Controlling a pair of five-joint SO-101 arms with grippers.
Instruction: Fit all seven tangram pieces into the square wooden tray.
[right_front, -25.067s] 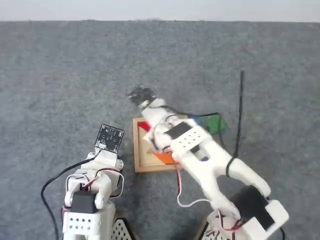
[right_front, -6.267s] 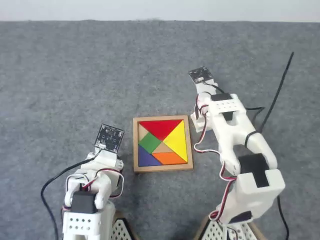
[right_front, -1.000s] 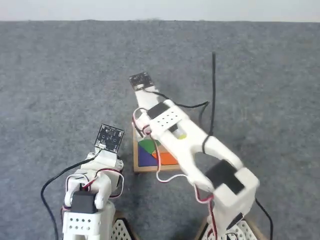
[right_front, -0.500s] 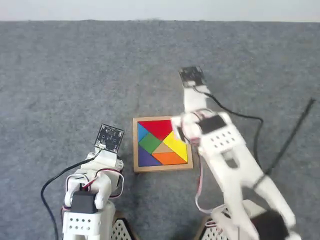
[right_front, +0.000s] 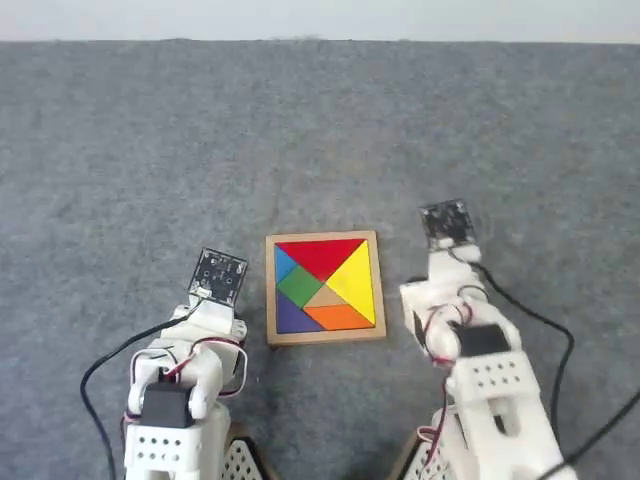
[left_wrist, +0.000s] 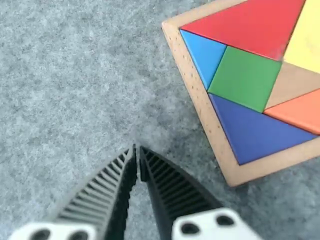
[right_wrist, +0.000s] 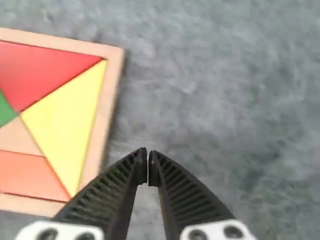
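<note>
The square wooden tray (right_front: 378, 285) lies at the table's middle, holding red (right_front: 322, 256), yellow (right_front: 356, 284), green (right_front: 298, 286), small light blue (right_front: 283, 262), dark blue (right_front: 290, 316), orange (right_front: 338, 317) and tan (right_front: 325, 296) tangram pieces, flush together. My left gripper (left_wrist: 137, 153) is shut with nothing in it, over the grey mat beside the tray's (left_wrist: 200, 102) blue and green side. My right gripper (right_wrist: 147, 157) is shut and empty too, just off the tray's (right_wrist: 112, 95) yellow side. In the high view the two arms (right_front: 205, 310) (right_front: 455, 300) sit folded back on either side of the tray.
Grey felt mat (right_front: 150, 150) covers the whole table. A black cable (right_front: 105, 370) loops beside the left arm's base, and another (right_front: 545, 320) runs by the right arm. Open mat lies beyond the tray toward the far edge.
The right arm has swung off the tray to its right side and drawn back toward its base. The left arm has kept still. The tray's pieces have not shifted.
</note>
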